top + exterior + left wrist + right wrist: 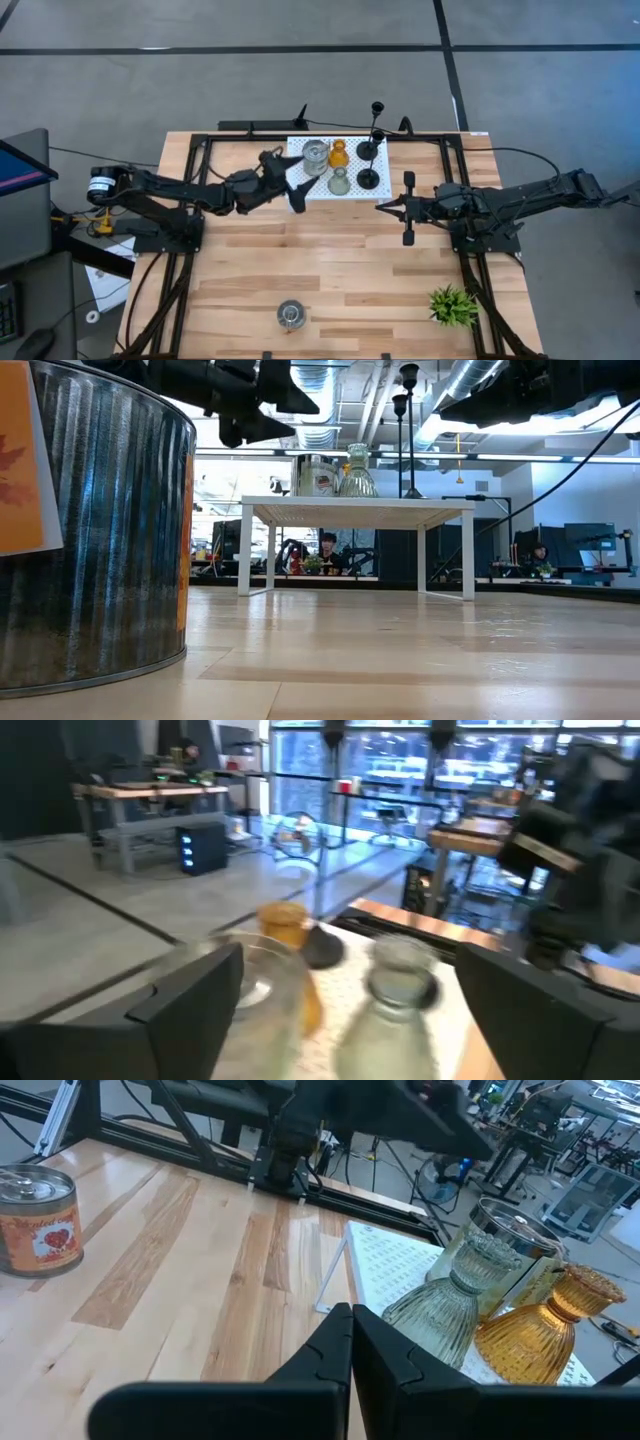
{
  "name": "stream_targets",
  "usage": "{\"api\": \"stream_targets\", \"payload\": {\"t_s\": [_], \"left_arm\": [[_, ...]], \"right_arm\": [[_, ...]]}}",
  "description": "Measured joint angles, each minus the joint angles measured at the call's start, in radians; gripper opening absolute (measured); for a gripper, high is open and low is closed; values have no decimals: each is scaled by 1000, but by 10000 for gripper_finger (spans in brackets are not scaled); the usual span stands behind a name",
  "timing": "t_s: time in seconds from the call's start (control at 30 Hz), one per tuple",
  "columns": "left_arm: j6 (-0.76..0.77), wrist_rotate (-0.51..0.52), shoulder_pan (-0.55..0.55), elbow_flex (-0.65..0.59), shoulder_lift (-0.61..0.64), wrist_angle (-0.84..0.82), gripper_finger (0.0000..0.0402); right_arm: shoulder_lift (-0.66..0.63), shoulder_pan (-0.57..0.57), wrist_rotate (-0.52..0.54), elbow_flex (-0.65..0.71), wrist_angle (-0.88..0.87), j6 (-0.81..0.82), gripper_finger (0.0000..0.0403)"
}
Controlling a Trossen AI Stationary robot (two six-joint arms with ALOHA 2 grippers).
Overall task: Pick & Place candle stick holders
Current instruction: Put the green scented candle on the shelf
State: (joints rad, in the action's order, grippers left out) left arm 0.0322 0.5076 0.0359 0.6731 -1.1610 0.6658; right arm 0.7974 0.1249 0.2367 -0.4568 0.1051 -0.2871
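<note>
Spiky green plant (453, 306) near the table's (400, 280) front right; white perforated stand (300, 190) at back.

You're in a robotics lab/open workshop: wood table (330, 270) on concrete floor (200, 70), exposed ceiling ducts (470, 380), workbenches (150, 795) w/ electronics, people seated at desks (327, 545) in the background, monitor (22, 165) beside the rig.

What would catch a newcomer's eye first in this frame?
The white perforated stand at the table's far edge, crowded with four candle stick holders and a can. The left gripper, fingers open, hovers beside the can there. Another can stands alone at the near edge.
</note>
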Motion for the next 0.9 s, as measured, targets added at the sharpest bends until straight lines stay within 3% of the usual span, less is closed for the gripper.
{"api": "stream_targets", "payload": {"t_s": [0.3,0.73,0.9], "left_arm": [[81,1,-20,0,-118,34,227],[81,4,27,0,-292,312,17],[79,-8,18,14,-325,323,5]], "right_arm": [[0,0,0,0,10,0,0],[0,0,0,0,17,0,0],[0,-1,0,0,19,0,0]]}}
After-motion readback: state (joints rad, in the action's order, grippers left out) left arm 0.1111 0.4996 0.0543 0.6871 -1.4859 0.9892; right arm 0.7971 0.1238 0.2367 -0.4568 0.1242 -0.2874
